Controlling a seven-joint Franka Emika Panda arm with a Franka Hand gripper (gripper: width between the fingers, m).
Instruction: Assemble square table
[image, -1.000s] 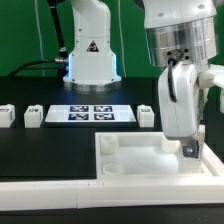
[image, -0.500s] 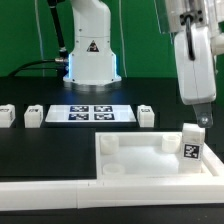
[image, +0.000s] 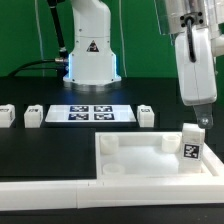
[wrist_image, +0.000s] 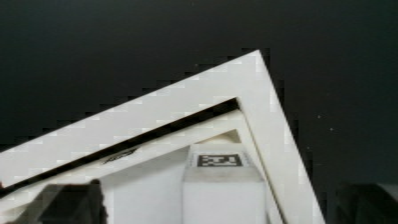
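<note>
The white square tabletop (image: 140, 160) lies tray-side up at the front of the exterior view's right. One white tagged leg (image: 190, 143) stands upright in its near corner on that side. My gripper (image: 203, 121) hangs open just above and behind that leg, apart from it. In the wrist view the leg (wrist_image: 222, 185) stands below me inside the tabletop's corner rim (wrist_image: 249, 95), between my dark fingers (wrist_image: 63, 203). Three more leg blocks lie in a row on the black table: two on the exterior view's left (image: 5, 115) (image: 33, 115) and one nearer the tabletop (image: 146, 115).
The marker board (image: 92, 113) lies flat behind the tabletop, between the leg blocks. A long white bar fence (image: 50, 193) runs along the front edge. The arm's white base (image: 90, 55) stands at the back with cables beside it.
One second ago my gripper was low in the tabletop's corner around the leg. It has risen straight up and left the leg standing; nothing has moved in the last half second.
</note>
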